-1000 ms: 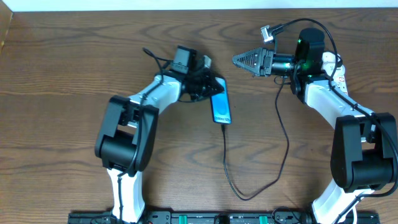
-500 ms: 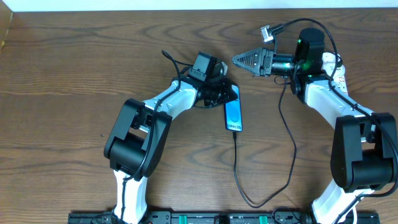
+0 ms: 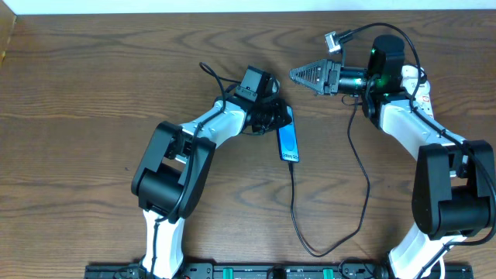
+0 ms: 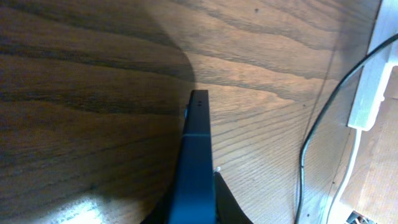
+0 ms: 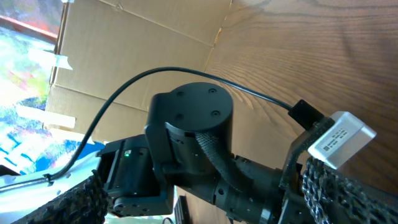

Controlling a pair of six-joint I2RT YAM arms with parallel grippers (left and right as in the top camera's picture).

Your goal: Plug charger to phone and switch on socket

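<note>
The phone [image 3: 289, 143], its screen bright blue, lies tilted near the middle of the table, and my left gripper [image 3: 275, 118] is shut on its far end. In the left wrist view the phone [image 4: 196, 149] shows edge-on between the jaws of the left gripper [image 4: 196, 202]. The charger [image 3: 293, 201], a thin black cable, meets the phone's near end, loops toward the front and runs back up toward the right arm. A white socket [image 4: 364, 106] shows at the right edge of the left wrist view, its switch hidden. My right gripper [image 3: 296, 75] hangs open and empty, right of the phone.
A black rail [image 3: 248, 271] runs along the table's front edge. Cardboard boxes [image 5: 124, 56] stand beyond the table. The socket's white cord [image 4: 351, 165] trails beside the charger cable [image 4: 309, 149].
My left gripper has carried the phone to the right and slightly nearer, and the cable's loop has shifted with it. The right arm has not moved.
</note>
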